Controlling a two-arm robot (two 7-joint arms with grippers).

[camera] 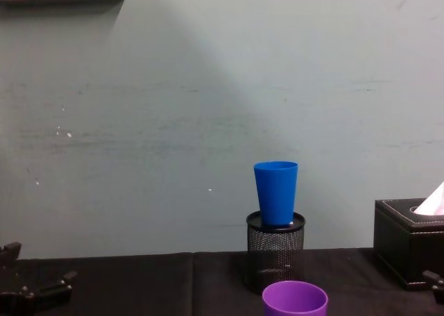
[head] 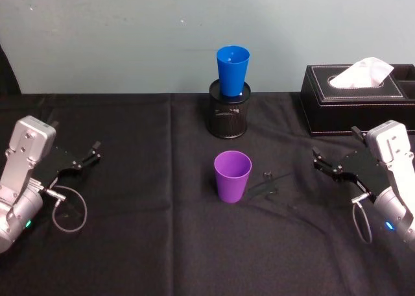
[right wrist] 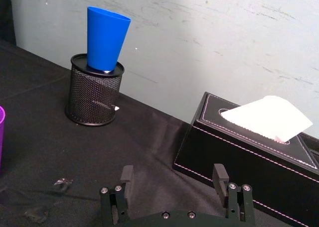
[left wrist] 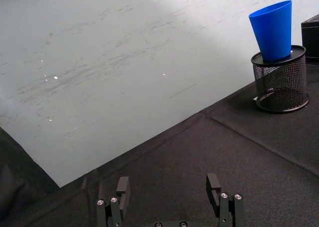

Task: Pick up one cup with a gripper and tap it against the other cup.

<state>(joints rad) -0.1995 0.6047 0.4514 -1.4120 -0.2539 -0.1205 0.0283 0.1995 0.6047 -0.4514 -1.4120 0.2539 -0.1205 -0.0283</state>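
- Left gripper [head: 96, 151]: black, flat jaws apart, holding nothing. It sits low over the black tablecloth [head: 142, 244] on the left side.
- Right gripper [head: 318, 161]: same build, jaws apart, nothing held. It is on the right side, near the front of the black stitched tissue box [head: 324, 98].
- Purple tapered plastic tumbler [head: 233, 176]: upright at mid-table, between the grippers and well apart from both.
- Blue tapered plastic tumbler [head: 233, 70]: upright, standing on the flat, closed top of the upturned black wire-mesh pen holder [head: 228, 117], behind the purple one.
- Handling note: approach level, straddle the purple wall below the rim and close gently. The perched blue tumbler looks easy to tip, so tap it lightly.
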